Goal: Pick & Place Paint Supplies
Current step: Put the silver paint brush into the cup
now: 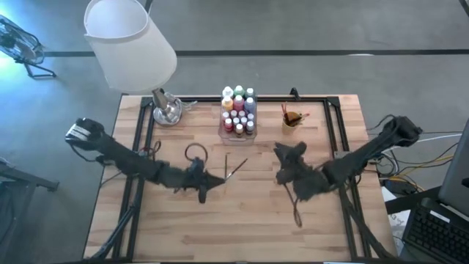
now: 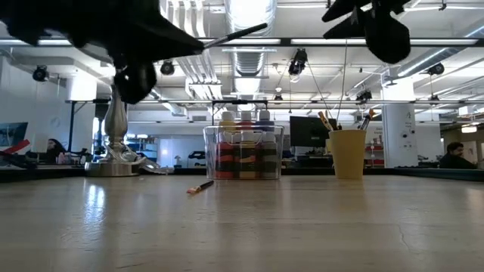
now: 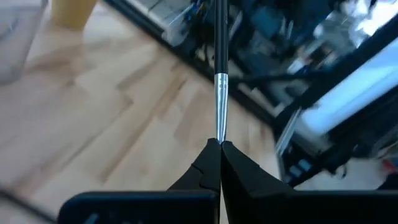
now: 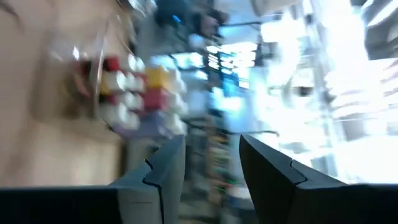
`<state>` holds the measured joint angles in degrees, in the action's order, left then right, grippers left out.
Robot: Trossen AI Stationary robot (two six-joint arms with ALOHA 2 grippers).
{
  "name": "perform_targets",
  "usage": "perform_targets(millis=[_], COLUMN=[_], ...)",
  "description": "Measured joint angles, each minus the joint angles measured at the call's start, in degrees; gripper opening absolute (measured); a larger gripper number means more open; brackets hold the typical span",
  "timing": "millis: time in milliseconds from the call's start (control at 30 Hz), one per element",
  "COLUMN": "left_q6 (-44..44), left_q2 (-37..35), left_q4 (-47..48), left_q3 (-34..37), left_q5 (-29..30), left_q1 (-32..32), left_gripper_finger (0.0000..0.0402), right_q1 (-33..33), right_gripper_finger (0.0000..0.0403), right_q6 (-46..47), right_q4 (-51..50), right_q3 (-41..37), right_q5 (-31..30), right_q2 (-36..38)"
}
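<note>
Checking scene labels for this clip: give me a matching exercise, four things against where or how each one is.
Things:
1. left gripper
2. right gripper
3. clear box
4. yellow cup

States:
A. open, holding nothing
B. full of paint bottles
C. shut on a paintbrush
D. holding brushes, right of the box

Pairs: 1-C, 2-A, 3-B, 4-D

No text or label can be read anywhere.

Right wrist view motion-blurred; paint bottles [image 4: 134, 87] smeared. Left hand [image 2: 198, 44] hidden in silhouette, low view.
</note>
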<state>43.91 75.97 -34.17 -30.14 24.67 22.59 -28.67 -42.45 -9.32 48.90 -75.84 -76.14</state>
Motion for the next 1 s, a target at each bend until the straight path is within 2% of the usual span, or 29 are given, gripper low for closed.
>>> perform_targets(millis=[100, 267, 500, 733, 1000], left_q6=[-0.6, -0.7, -3.5, -4.7, -4.6], left_q2=[0.6, 2.7, 9.0, 15.6, 16.9], left_q4=[-7.1, -10.2, -7.5, -5.4, -3.4], left_q3=[2.2, 0.6, -8.4, -16.9, -19.2], left_q5=[-4.7, -10.1, -16.4, -22.5, -25.5], left_q1=[-5.1, -10.4, -12.2, -14.2, -16.6], left_gripper_finger=[0.0, 0.0, 0.0, 0.0, 0.0], right_q1=[-2.7, -3.7, -3.0, -3.1, -3.6], right_gripper_finger=[0.0152, 0.0161, 0.0155, 0.0141, 0.0148], right_q6=[-5.3, -12.8, -13.6, -14.1, -13.2], right_q4=[2.1, 5.7, 5.7, 3.9, 3.4], right_q3=[0.0, 0.1, 4.6, 10.8, 13.8], right_q5=[-7.8, -11.6, -12.6, -12.9, -13.1], right_q2=[-5.1, -12.8, -20.4, -23.3, -23.4])
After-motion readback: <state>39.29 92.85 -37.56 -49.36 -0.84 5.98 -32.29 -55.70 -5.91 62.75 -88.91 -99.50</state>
